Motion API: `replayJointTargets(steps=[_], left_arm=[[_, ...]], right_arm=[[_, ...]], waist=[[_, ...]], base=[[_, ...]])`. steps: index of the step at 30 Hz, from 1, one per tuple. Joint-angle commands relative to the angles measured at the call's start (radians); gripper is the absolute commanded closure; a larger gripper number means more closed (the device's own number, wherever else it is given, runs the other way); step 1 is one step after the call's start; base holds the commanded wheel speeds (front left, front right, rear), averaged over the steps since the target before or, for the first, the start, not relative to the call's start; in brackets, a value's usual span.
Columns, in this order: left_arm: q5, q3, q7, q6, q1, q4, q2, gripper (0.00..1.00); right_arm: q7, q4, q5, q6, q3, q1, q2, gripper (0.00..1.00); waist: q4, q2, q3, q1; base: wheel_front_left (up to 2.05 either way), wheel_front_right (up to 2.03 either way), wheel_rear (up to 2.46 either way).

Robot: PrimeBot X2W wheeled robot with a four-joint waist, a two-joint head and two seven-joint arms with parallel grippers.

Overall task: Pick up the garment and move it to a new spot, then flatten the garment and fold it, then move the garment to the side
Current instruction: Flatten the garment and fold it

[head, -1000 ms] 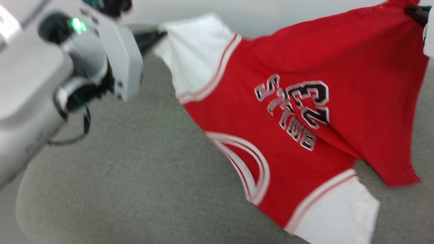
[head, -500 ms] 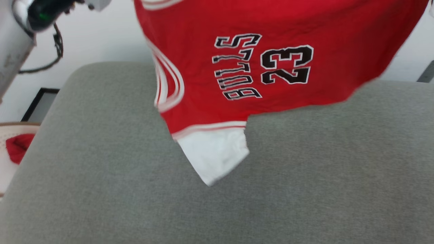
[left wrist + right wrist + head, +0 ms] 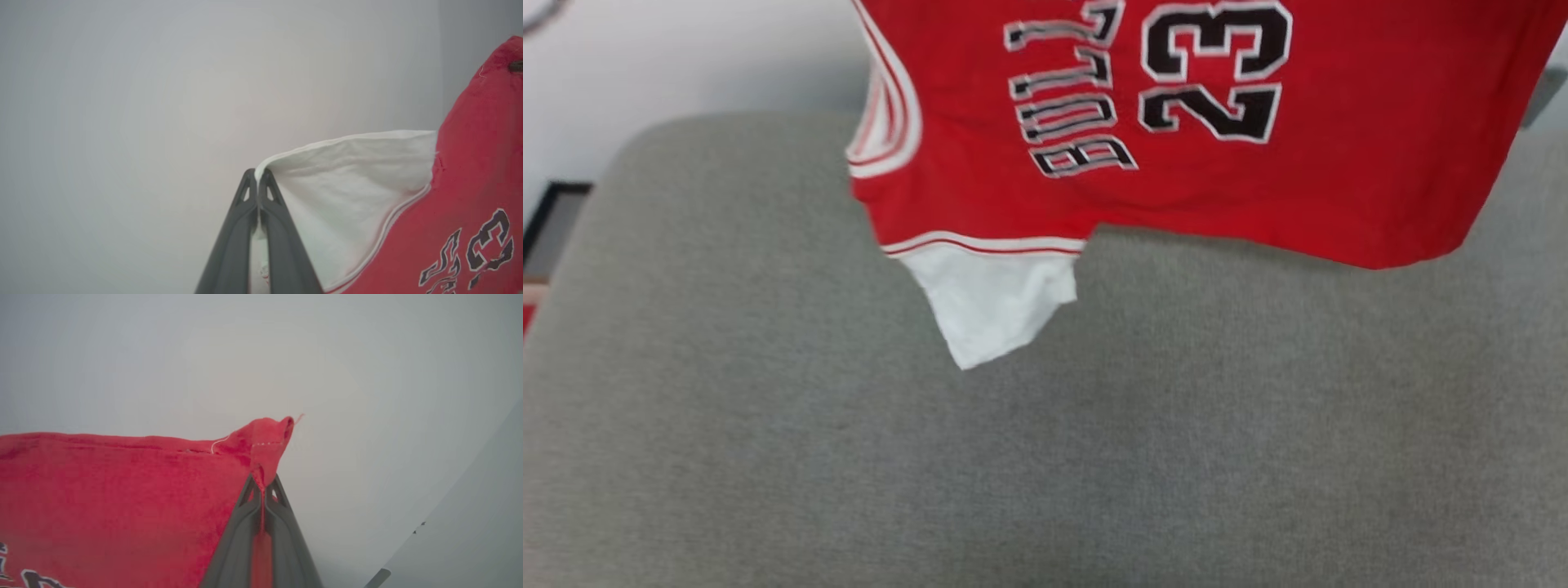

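Observation:
The garment (image 3: 1192, 188), a red shirt with white sleeves and black "BULLS 23" lettering, hangs in the air above the grey cushion (image 3: 1045, 457). One white sleeve (image 3: 992, 298) dangles lowest, just over the cushion. In the left wrist view my left gripper (image 3: 258, 174) is shut on the edge of the other white sleeve (image 3: 347, 171). My right gripper (image 3: 263, 482) is shut on a red hem corner (image 3: 265, 441) of the garment (image 3: 114, 498). The shirt stretches sideways between the two grippers.
The grey cushion spans the whole lower part of the head view, with a rounded far left corner. A pale wall (image 3: 686, 57) stands behind it. A dark frame (image 3: 547, 216) and a sliver of red (image 3: 527, 314) show at the left edge.
The garment has risen and now hangs higher in the head view, its lettering partly cut off at the top. The left arm has left the picture. The camera has shifted too.

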Motion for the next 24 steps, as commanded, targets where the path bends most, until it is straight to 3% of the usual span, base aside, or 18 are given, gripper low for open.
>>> replayJointTargets(steps=[1, 5, 8, 12, 15, 17, 24], left_arm=[[0.010, -0.003, -0.010, -0.001, -0.006, 0.010, 0.002, 1.00], [0.106, -0.009, -0.139, -0.001, -0.105, 0.109, -0.005, 1.00], [0.162, 0.001, -0.236, 0.014, -0.193, 0.189, -0.049, 1.00], [0.217, 0.044, -0.380, 0.027, -0.351, 0.257, -0.097, 1.00], [0.252, 0.078, -0.411, 0.015, -0.418, 0.237, -0.129, 1.00], [0.271, 0.147, -0.414, 0.009, -0.459, 0.181, -0.116, 1.00], [0.367, 0.355, -0.414, 0.004, -0.226, 0.038, -0.082, 1.00]], right_arm=[[-0.016, 0.010, -0.015, -0.001, -0.008, -0.009, 0.016, 1.00], [-0.238, 0.131, -0.188, -0.001, -0.068, -0.089, 0.119, 1.00], [-0.437, 0.225, -0.322, -0.001, -0.136, -0.157, 0.178, 1.00], [-0.656, 0.295, -0.503, -0.001, -0.240, -0.265, 0.196, 1.00], [-0.698, 0.278, -0.624, -0.001, -0.311, -0.302, 0.205, 1.00], [-0.703, 0.233, -0.681, -0.001, -0.347, -0.315, 0.219, 1.00], [-0.703, 0.232, -0.785, -0.001, -0.404, -0.199, 0.266, 1.00]], waist=[[-0.050, 0.0000, 0.122, 0.0000], [-0.114, 0.0000, 0.227, 0.0000], [-0.135, 0.0000, 0.296, 0.0000], [-0.127, 0.0000, 0.412, 0.0000], [-0.109, 0.0000, 0.499, 0.0000], [-0.104, 0.0000, 0.559, 0.0000], [-0.073, 0.0000, 0.639, 0.0000]], base=[[0.00, 0.00, 0.00], [0.00, 0.00, 0.00], [0.00, 0.00, 0.00], [0.00, 0.00, 0.00], [0.00, 0.00, 0.00], [0.00, 0.00, 0.00], [0.00, 0.00, 0.00]])
